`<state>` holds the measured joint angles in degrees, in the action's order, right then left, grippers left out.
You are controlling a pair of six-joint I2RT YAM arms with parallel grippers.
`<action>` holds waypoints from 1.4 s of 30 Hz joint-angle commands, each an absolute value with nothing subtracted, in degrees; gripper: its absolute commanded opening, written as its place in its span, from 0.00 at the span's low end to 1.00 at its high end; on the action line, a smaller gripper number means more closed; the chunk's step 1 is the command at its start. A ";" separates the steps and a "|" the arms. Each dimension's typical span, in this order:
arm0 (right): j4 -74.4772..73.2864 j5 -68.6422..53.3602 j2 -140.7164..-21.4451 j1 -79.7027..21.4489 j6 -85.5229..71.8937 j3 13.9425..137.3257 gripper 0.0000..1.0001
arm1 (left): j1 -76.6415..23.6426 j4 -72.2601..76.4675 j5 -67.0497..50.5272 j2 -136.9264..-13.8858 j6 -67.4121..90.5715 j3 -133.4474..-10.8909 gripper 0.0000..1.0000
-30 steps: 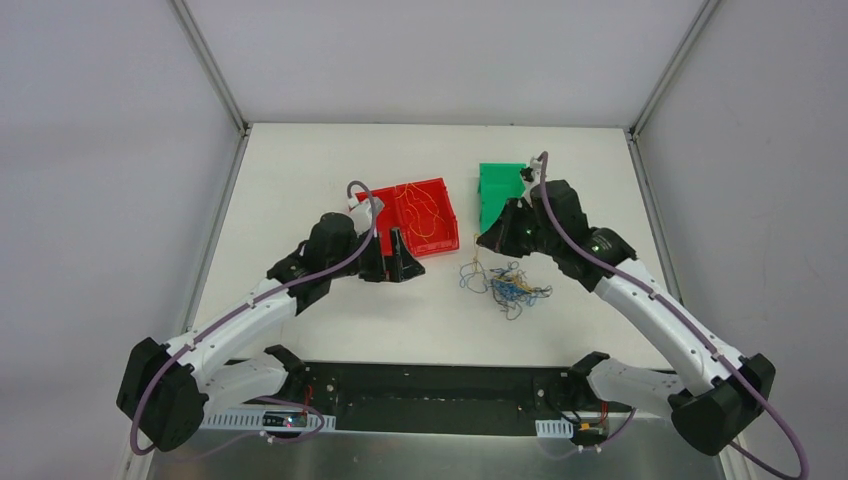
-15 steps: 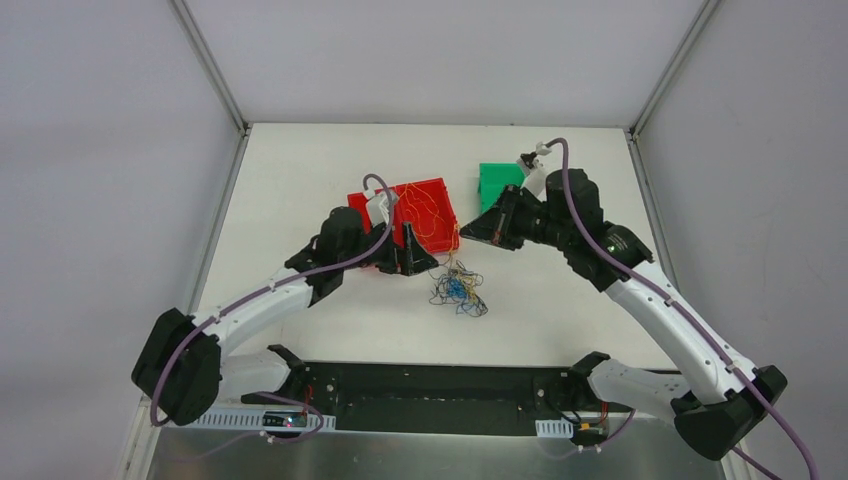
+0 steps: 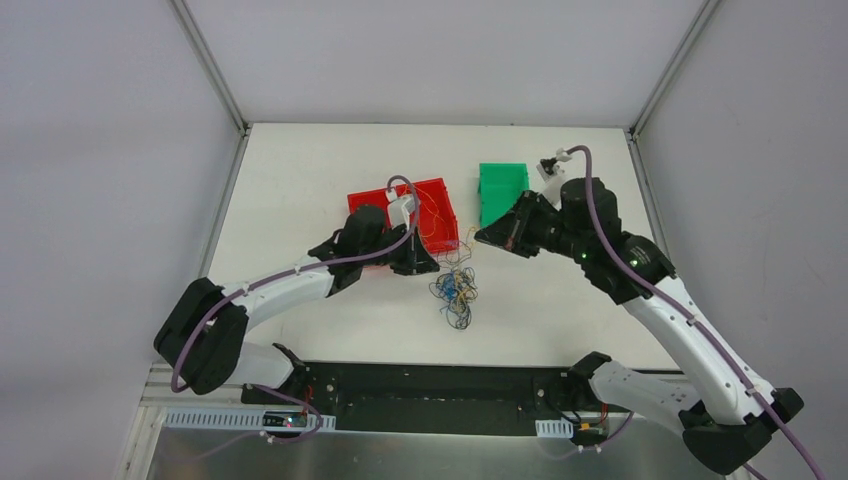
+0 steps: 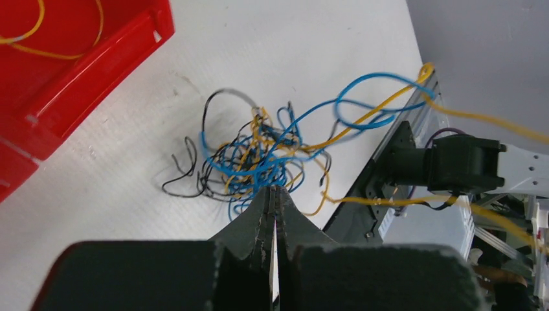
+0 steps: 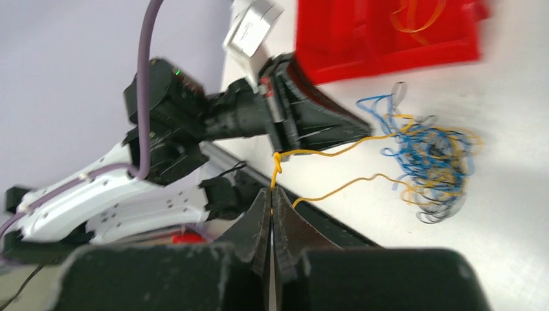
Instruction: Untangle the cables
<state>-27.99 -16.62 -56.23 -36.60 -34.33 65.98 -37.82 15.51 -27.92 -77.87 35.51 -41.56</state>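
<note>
Yellow cables (image 3: 432, 216) sorted in red bin (image 3: 446, 186); tangle (image 3: 452, 290) beside bin unsorted. Right fingers (image 5: 259, 220) clenched yellow strand (image 5: 317, 154); left fingers (image 4: 256, 214) clenched at tangle, catch unclear.

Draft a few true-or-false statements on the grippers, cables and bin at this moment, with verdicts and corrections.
1. The red bin holds yellow strands. True.
2. The tangle lies inside the red bin. False: it lies on the table, just outside the bin's near corner.
3. The right gripper is shut on a yellow cable that runs to the tangle. True.
4. The left gripper has its jaws wide open. False: they are shut, at the tangle's edge.
</note>
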 commanded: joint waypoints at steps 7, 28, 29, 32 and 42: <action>-52.29 13.66 -49.50 -34.82 -24.49 84.58 0.00 | -37.79 11.25 -20.56 -65.56 36.64 -25.13 0.00; -45.72 -14.46 -62.62 -34.82 -30.31 108.30 0.00 | -42.29 20.81 -27.62 -71.12 30.43 -38.16 0.84; -44.40 -14.71 -62.76 -34.81 -31.19 108.76 0.00 | -42.73 21.66 -27.21 -71.41 30.49 -38.69 0.84; -40.57 -16.40 -63.21 -34.81 -34.06 108.94 0.00 | -43.63 25.79 -27.07 -71.55 29.40 -40.24 0.84; -28.98 -20.28 -63.62 -34.81 -41.94 101.59 0.00 | -48.45 41.10 -24.19 -80.27 18.06 -46.94 0.84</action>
<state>-36.18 -17.12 -62.33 -34.96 -37.50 102.17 -46.57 30.57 -26.33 -75.83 24.25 -43.29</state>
